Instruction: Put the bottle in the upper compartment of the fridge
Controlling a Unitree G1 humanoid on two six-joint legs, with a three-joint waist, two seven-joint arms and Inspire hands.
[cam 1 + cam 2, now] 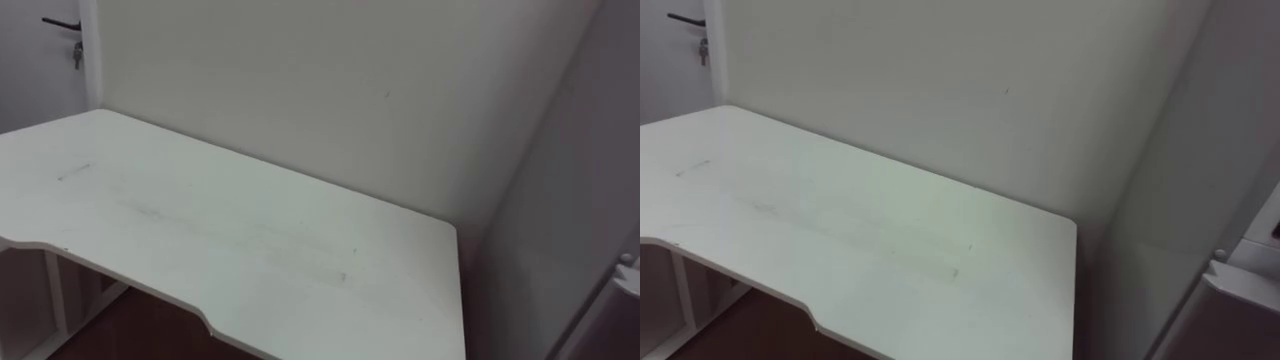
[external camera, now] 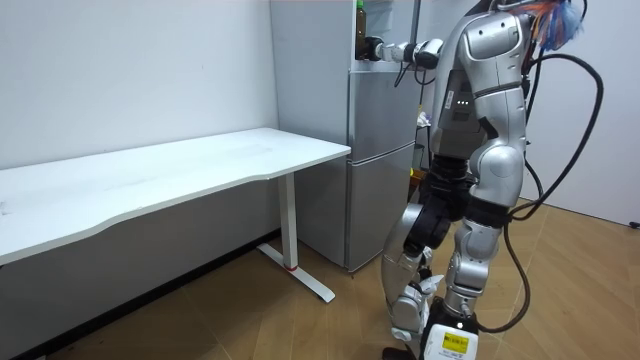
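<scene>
**Bottle up in the fridge top, grip unknown**

In the room view the robot stands right in front of the grey fridge (image 2: pixel 380 150), with the white table (image 2: pixel 180 175) off to the room view's left. One arm is raised straight out at shoulder height. Going by the body, it is the far arm, the right. That right hand (image 2: pixel 377 48) sits level with the fridge's upper compartment, right against the bottle (image 2: pixel 358 25), a slim upright thing with a green top at the fridge's upper corner.

The arm is probably that high because the bottle is that high. It either stands in the upper compartment or is held there, and you cannot tell which from this distance. Nor can you tell whether the fingers are wrapped round the bottle or only beside it, so treat the grasp as unknown.

The fridge's upper compartment is open, and the bottle is already in it. The other hand need not open it.

Your eye views look down and left across the bare table top and the wall behind it, with just the fridge's edge at the right. You have no close look at the hand, so turn the head toward it before you trust either a grip or a release.
</scene>
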